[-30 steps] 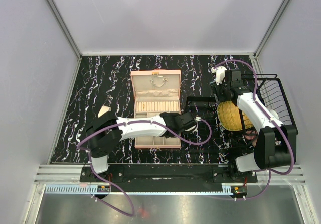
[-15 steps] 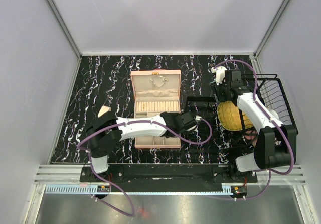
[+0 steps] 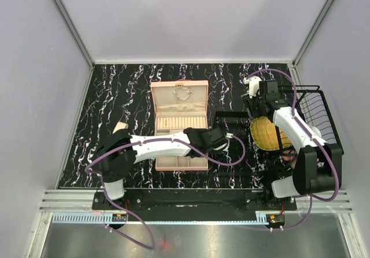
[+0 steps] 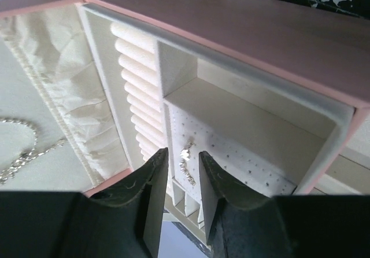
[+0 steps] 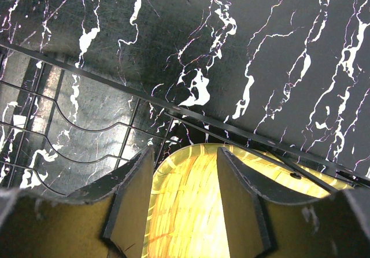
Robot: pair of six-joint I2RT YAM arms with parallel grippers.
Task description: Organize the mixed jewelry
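The pink quilted case (image 3: pixel 173 100) lies open at mid-table, and a thin chain (image 3: pixel 182 94) rests in its cream lid. My left gripper (image 3: pixel 201 137) reaches into the case from its right side. In the left wrist view (image 4: pixel 184 168) its jaws stand a narrow gap apart. A tiny sparkling piece (image 4: pixel 186 155) lies on the dotted cream panel (image 4: pixel 243 148) just beyond the tips, not gripped. The chain (image 4: pixel 22 151) shows at the left of that view. My right gripper (image 3: pixel 256 106) is open and empty and hangs over the yellow plate, as the right wrist view (image 5: pixel 186 171) shows.
A black wire rack (image 3: pixel 324 110) stands at the right with a yellow plate (image 3: pixel 267 135) in it; both show in the right wrist view, rack (image 5: pixel 87 125) and plate (image 5: pixel 185 217). A small beige object (image 3: pixel 120 127) lies left of the case. Ring rolls (image 4: pixel 136 78) fill the case's middle.
My left arm has shifted slightly, its elbow moving a little left. The right arm has not moved.
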